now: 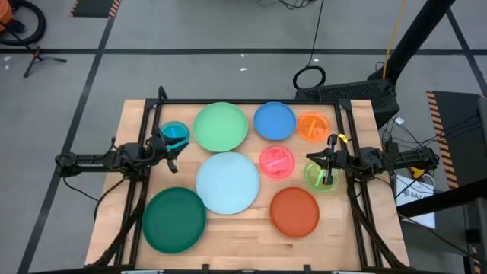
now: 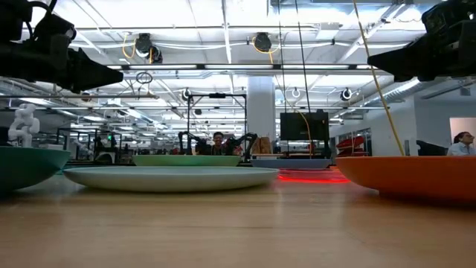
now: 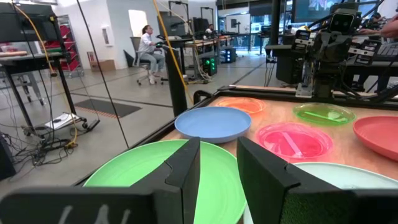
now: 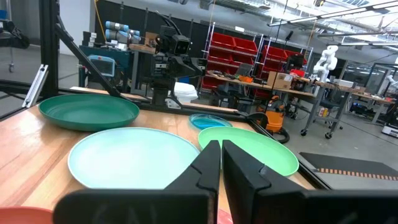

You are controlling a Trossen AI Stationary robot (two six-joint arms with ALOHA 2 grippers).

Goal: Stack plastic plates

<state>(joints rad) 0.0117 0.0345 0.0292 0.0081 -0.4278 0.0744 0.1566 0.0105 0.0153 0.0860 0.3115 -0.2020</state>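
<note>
Nine plates lie flat and apart on the wooden table: dark green (image 1: 173, 219), pale blue (image 1: 227, 183), light green (image 1: 221, 126), blue (image 1: 274, 120), orange-red (image 1: 294, 211), pink (image 1: 276, 161), orange (image 1: 313, 126), lime (image 1: 321, 176) and cyan (image 1: 174, 135). My left gripper (image 1: 171, 152) (image 3: 216, 146) hovers by the cyan plate's near rim, its fingers a little open, facing the light green plate (image 3: 155, 174). My right gripper (image 1: 319, 169) (image 4: 219, 146) hangs over the lime plate, shut, facing the pale blue plate (image 4: 134, 158). Both are well above the table in the low view.
A black frame (image 1: 251, 100) runs along the table's far edge and down both sides. Bare wood (image 1: 243, 236) shows along the near edge, between the dark green and orange-red plates. People sit in the room beyond the table.
</note>
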